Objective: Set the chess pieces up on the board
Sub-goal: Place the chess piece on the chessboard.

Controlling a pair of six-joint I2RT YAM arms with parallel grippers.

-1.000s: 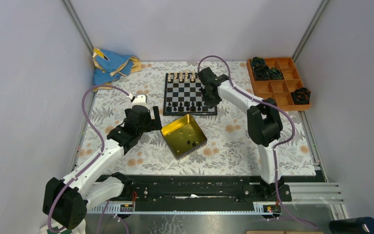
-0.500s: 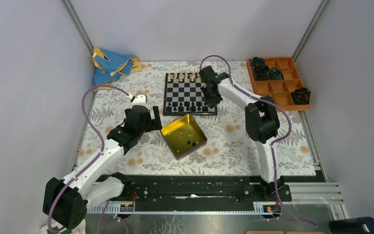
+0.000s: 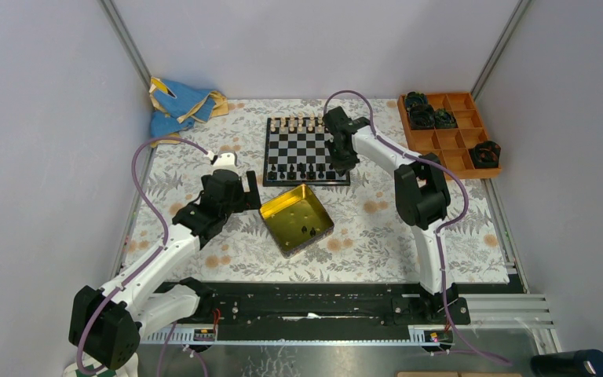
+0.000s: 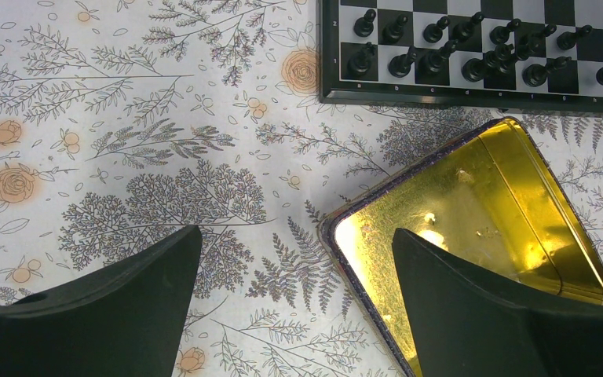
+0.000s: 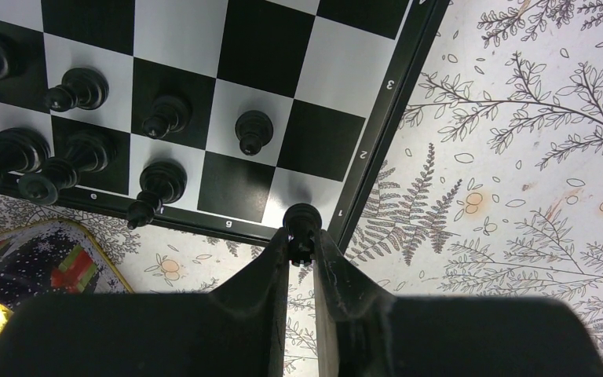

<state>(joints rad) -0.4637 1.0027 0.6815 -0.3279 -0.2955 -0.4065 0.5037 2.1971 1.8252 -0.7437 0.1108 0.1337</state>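
The board (image 3: 306,149) lies at the back middle, with cream chess pieces (image 3: 294,124) along its far edge and black chess pieces (image 3: 298,169) on its two near rows. My right gripper (image 5: 301,242) is shut on a black rook (image 5: 301,224), held over the board's near right corner square (image 5: 314,192). In the top view that gripper (image 3: 344,161) hangs at the board's right near corner. My left gripper (image 4: 294,236) is open and holds nothing. It hovers over the mat at the left corner of the yellow tin (image 4: 479,204). A few black pieces (image 3: 306,229) lie in the tin (image 3: 286,210).
An orange compartment tray (image 3: 457,149) with dark round lumps stands at the back right. A blue cloth (image 3: 177,106) lies in the back left corner. Grey walls close in both sides.
My right gripper has edged slightly to the right with the rook, ending over the board's corner. The left arm has not moved.
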